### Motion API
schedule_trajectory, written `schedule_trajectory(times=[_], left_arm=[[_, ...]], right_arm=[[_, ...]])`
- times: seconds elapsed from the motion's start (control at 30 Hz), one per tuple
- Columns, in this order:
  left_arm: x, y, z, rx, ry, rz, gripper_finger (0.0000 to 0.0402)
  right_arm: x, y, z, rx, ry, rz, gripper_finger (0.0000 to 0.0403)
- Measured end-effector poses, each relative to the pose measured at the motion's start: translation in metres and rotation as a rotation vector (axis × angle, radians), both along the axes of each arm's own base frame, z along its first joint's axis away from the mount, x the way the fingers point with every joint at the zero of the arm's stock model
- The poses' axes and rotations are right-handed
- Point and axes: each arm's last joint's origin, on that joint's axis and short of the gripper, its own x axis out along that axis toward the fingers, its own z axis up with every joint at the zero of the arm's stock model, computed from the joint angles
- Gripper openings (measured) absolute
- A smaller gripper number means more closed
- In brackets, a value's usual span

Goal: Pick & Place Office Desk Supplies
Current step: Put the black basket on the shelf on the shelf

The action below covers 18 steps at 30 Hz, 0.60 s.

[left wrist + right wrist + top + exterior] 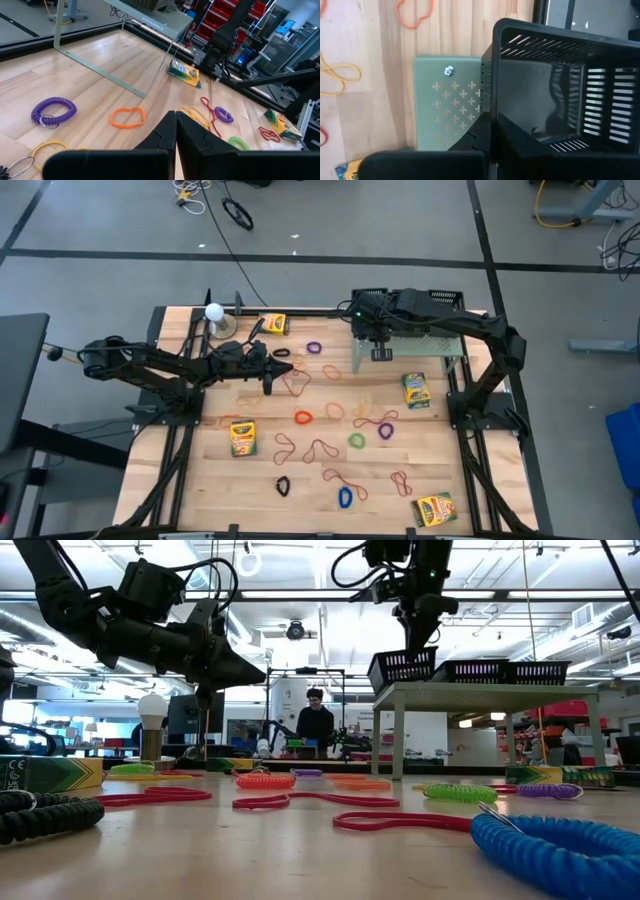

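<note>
Right hand [381, 352], upper centre-right of the high view, is clamped on the wall of a small black mesh tray [560, 85] that sits on the pale green perforated metal shelf [430, 342]; the right wrist view shows its dark fingers [485, 130] pinching the tray's rim. Left hand [268, 385], fingers pressed together and holding nothing, hangs above the surface [300, 500] at left of centre. Thin coloured rubber-band loops lie scattered across the light wooden surface, an orange loop [127, 117] and a purple coil [53, 111] near it. Four yellow-and-green crayon boxes lie apart, one [416, 389] beside the shelf.
</note>
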Motion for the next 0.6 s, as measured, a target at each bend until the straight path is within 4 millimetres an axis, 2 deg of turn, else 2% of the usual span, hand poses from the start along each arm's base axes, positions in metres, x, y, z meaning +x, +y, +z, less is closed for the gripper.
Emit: schedule_trajectory(times=[0.43, 0.6], left_arm=[[0.0, -0.0002, 0.0, -0.017, -0.004, -0.003, 0.0009], [0.0001, -0.0003, 0.0001, -0.022, -0.006, -0.005, 0.0009]], right_arm=[[-0.0038, -0.0006, -0.0003, -0.05, 0.054, -0.023, 0.0063], [-0.0058, -0.0003, -0.0006, -0.051, 0.056, -0.081, 0.0086]])
